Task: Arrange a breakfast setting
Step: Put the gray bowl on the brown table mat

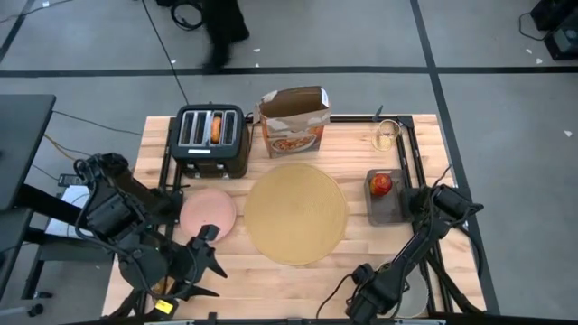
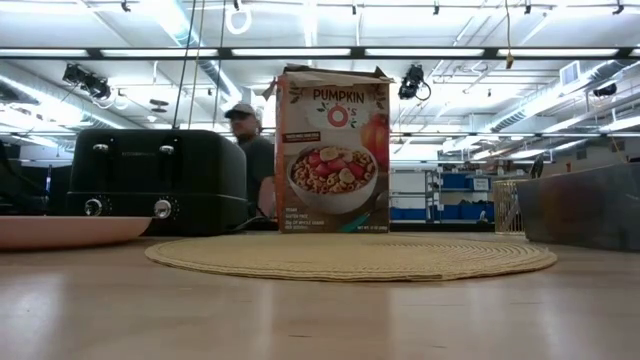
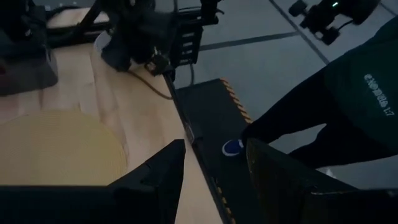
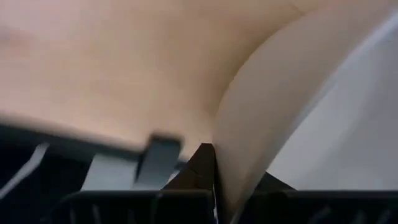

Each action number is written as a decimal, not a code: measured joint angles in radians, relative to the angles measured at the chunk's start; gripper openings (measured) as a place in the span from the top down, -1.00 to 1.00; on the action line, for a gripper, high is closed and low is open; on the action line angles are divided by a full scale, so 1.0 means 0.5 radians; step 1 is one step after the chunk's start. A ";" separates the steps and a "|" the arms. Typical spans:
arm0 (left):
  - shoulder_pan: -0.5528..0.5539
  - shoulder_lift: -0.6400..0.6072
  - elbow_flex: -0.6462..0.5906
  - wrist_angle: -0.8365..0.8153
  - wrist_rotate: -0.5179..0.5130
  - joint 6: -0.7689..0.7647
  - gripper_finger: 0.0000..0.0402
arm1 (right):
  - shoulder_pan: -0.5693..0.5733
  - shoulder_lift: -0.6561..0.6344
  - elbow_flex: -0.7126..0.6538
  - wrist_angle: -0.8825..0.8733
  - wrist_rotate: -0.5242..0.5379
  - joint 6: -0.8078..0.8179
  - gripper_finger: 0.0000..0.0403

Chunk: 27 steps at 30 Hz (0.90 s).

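The pink plate (image 1: pixel 209 213) lay just beyond the left gripper (image 1: pixel 213 255), whose 2 fingers (image 3: pixel 163 175) were parted (right fingers shut).

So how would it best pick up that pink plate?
Probably by the rim. The pink plate lies flat on the table, too wide to span, so one finger under the raised edge, one above. The left gripper, open, sits nearest, on its near side.
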 joint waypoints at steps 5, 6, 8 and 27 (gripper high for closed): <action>-0.014 -0.023 0.001 -0.018 -0.032 -0.012 0.10 | -0.149 0.000 0.450 -0.316 0.207 -0.524 0.96; -0.017 -0.023 0.001 -0.024 -0.034 -0.017 0.10 | -0.190 -0.001 0.534 -0.388 0.270 -0.665 0.96; -0.018 -0.024 0.001 -0.027 -0.038 -0.034 0.10 | -0.276 -0.002 0.669 -0.524 0.400 -0.973 0.96; -0.265 -0.023 0.001 -0.110 -0.656 -0.493 0.10 | -1.105 0.004 0.329 -0.111 1.082 -4.509 0.96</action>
